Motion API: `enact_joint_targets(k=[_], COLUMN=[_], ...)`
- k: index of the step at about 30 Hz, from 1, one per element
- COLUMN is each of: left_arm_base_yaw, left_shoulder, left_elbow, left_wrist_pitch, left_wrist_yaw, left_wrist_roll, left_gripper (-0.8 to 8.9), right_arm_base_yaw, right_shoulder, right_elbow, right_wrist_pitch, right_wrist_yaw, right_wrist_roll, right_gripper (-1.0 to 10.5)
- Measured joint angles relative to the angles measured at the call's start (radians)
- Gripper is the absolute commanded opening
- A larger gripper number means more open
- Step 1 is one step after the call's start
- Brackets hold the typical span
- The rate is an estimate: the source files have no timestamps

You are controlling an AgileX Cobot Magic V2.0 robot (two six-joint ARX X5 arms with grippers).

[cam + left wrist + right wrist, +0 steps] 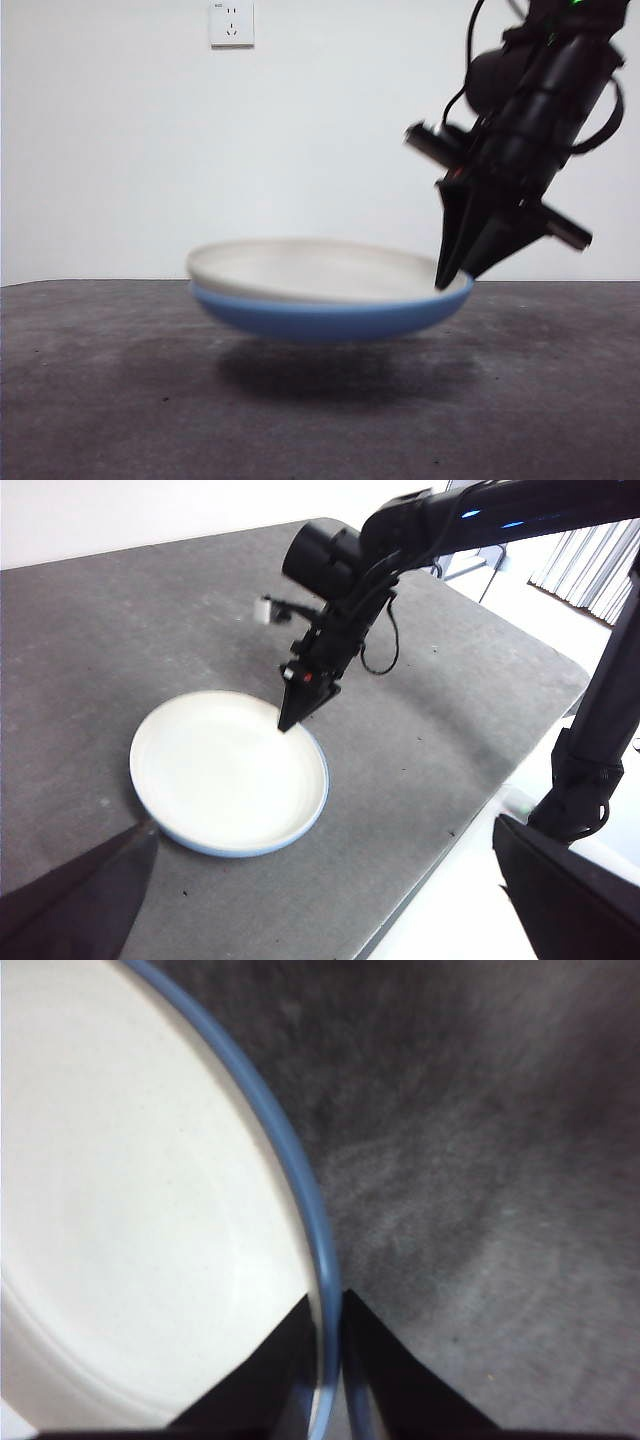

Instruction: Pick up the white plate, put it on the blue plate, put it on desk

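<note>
Now the right end effector (325, 1345) pinches both rims, white plate (310, 268) nested in blue plate (320, 318); left end effector (330, 900) wide.

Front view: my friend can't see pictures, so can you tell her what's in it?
A black right gripper pinches the rim of a white plate nested in a blue plate, lifting both just above the dark desk. A white wall is behind.

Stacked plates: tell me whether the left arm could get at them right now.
Probably yes. The left tool is open and hangs back from the white plate nested in the blue plate. The near rim is unobstructed; only the right tool occupies the far rim, shut on both plates.
</note>
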Motion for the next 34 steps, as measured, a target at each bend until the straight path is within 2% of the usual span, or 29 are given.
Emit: enact_joint_targets(k=[8, 21, 27, 30, 34], left_arm_base_yaw=[0.000, 0.000, 0.000, 0.000, 0.000], left_shoulder=[0.000, 0.000, 0.000, 0.000, 0.000], left_elbow=[0.000, 0.000, 0.000, 0.000, 0.000], left_wrist_pitch=[0.000, 0.000, 0.000, 0.000, 0.000], left_wrist_yaw=[0.000, 0.000, 0.000, 0.000, 0.000], left_wrist_roll=[0.007, 0.007, 0.007, 0.007, 0.007], left_gripper=[6.26, 6.26, 6.26, 6.26, 6.26], right_arm_base_yaw=[0.031, 0.030, 0.032, 0.031, 0.025], right_shoulder=[0.090, 0.135, 0.142, 0.142, 0.112], right_elbow=[0.000, 0.006, 0.007, 0.019, 0.044], right_wrist_pitch=[0.041, 0.038, 0.037, 0.025, -0.039], right_wrist_yaw=[0.006, -0.022, -0.017, -0.023, 0.050], right_wrist_roll=[0.032, 0.027, 0.024, 0.024, 0.006], right_gripper=[0.1, 0.2, 3.0, 3.6, 4.2])
